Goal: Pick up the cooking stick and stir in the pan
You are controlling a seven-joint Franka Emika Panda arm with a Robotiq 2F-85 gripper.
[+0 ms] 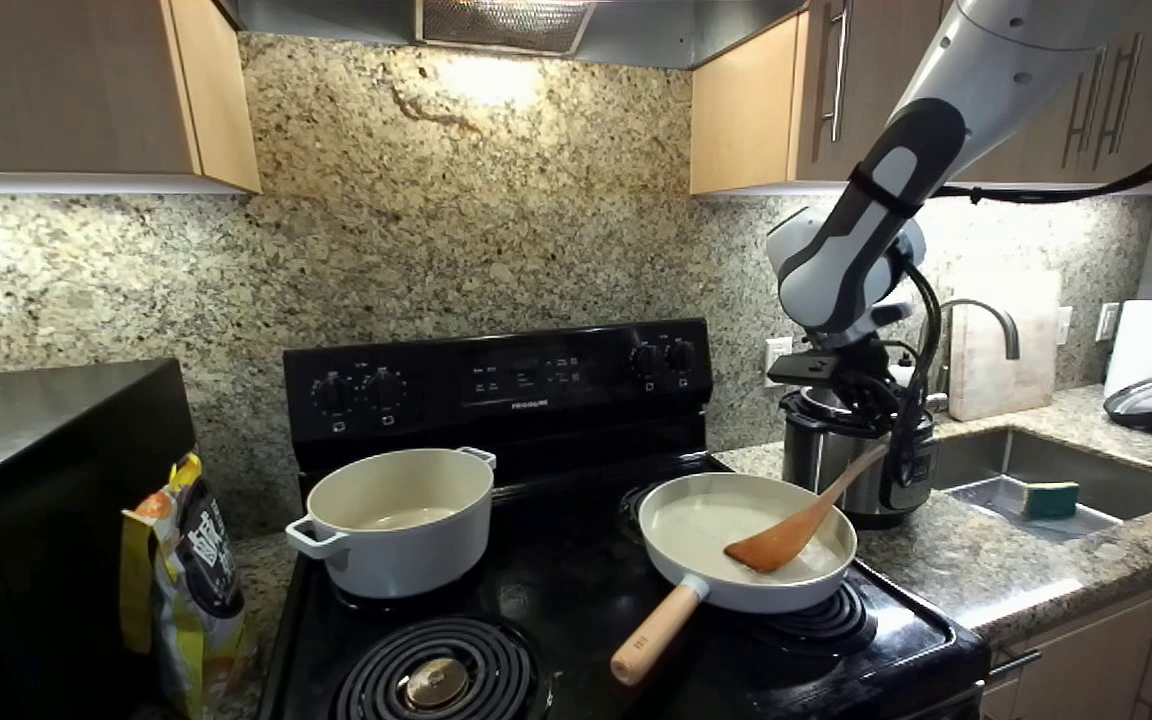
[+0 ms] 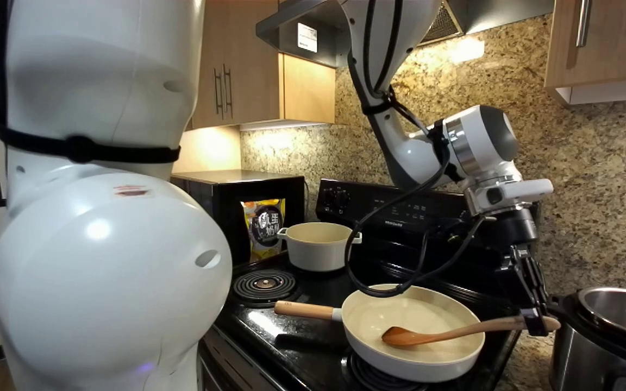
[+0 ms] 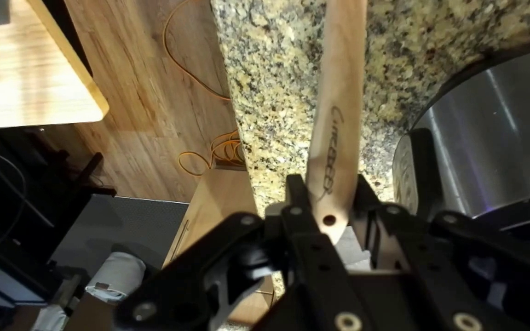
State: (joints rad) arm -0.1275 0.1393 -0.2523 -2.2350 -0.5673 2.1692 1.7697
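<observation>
The cooking stick (image 1: 778, 542) is an orange-brown wooden spatula, seen in both exterior views (image 2: 473, 329). Its flat blade lies inside the pan (image 1: 691, 512), and its handle slants up over the rim. My gripper (image 2: 533, 320) is shut on the handle near its end, just outside the pan. In the wrist view the fingers (image 3: 331, 191) press both sides of the pale handle (image 3: 338, 105), close to its hole. The pan is white and shallow and stands on a stove burner, its pale wooden handle (image 1: 658, 632) pointing toward the stove's front in an exterior view.
A shiny steel pot (image 1: 808, 462) stands on the counter close beside my gripper. A white two-handled pot (image 1: 406, 555) stands at the stove's back left in an exterior view. A snack bag (image 1: 204, 580) leans by a black box. A sink with a sponge (image 1: 1050, 500) lies beyond the steel pot.
</observation>
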